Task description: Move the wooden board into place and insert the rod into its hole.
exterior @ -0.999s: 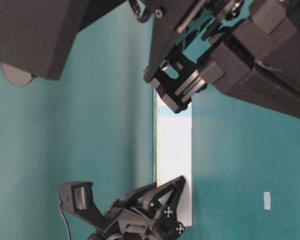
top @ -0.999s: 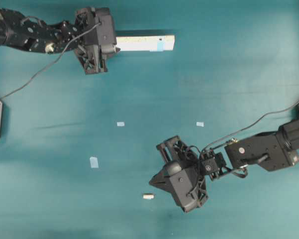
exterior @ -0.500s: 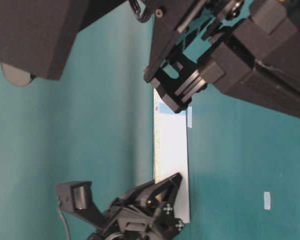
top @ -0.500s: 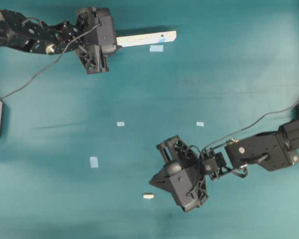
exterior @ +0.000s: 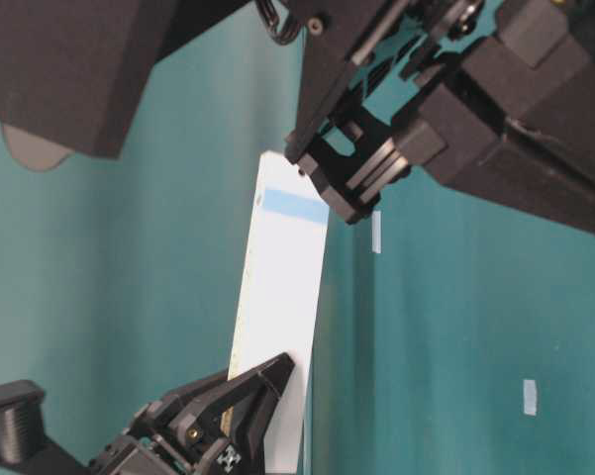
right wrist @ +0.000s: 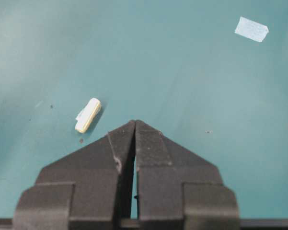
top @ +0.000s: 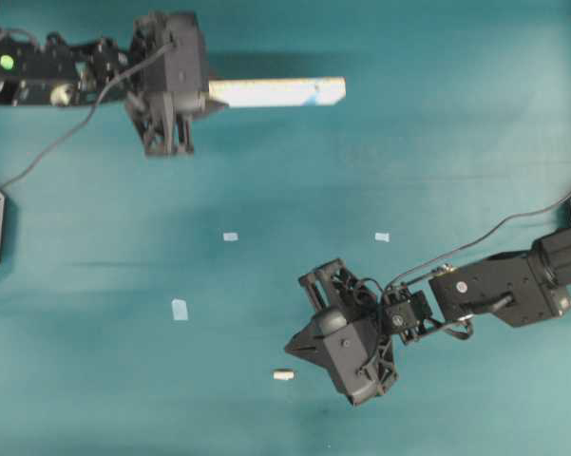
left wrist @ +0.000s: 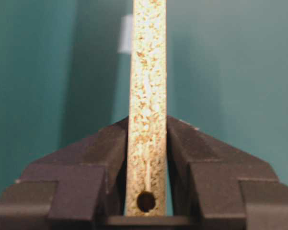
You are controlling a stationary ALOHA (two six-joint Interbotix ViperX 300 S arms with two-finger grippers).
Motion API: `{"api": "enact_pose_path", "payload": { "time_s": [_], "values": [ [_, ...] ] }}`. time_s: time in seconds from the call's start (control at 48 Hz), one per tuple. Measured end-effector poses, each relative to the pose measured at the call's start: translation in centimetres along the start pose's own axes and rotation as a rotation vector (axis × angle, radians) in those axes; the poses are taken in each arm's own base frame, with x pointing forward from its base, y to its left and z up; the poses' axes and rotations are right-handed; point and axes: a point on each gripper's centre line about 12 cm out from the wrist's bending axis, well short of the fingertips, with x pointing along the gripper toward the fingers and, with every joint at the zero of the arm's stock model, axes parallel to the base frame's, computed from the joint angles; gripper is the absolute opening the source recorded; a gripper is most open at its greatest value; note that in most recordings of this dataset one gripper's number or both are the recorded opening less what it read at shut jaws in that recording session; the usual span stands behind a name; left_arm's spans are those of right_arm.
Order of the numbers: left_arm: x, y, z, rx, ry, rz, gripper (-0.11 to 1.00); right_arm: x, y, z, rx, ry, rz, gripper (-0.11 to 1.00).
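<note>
Board's up in my left gripper, dowel's on the mat

My left gripper (left wrist: 146, 143) is clamped on the wooden board (top: 275, 91), speckled edge with a dark hole facing the wrist cam, blue mark at the far end. My right gripper (right wrist: 135, 125) is pinched together on nothing, with the rod (right wrist: 87, 115) lying just beside its tips on the teal mat (top: 409, 171), well apart from the board.

Robot lab, teal tabletop (top: 437, 142), tape markers (top: 180, 309)
</note>
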Motion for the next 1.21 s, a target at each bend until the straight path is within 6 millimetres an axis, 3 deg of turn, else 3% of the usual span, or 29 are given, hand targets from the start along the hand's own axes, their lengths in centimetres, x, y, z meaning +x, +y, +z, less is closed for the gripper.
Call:
{"api": "enact_pose_path", "payload": {
  "time_s": [0.25,0.645,0.853,1.207],
  "values": [
    [0.0,-4.9,2.8,-0.063,-0.127,-0.080,0.21,0.0,0.0,0.0,0.001,0.000,0.000,0.00],
    [3.1,-12.2,5.2,-0.069,-0.149,-0.223,0.21,0.1,0.0,-0.1,0.002,0.006,0.000,0.00],
    [4.2,-13.5,4.8,-0.060,-0.146,-0.241,0.21,0.1,0.1,-0.2,-0.001,0.008,0.002,0.00],
    [4.8,-13.9,3.6,-0.055,-0.119,-0.244,0.21,0.1,0.0,-0.2,0.000,0.005,0.000,0.00]
  ]
}}
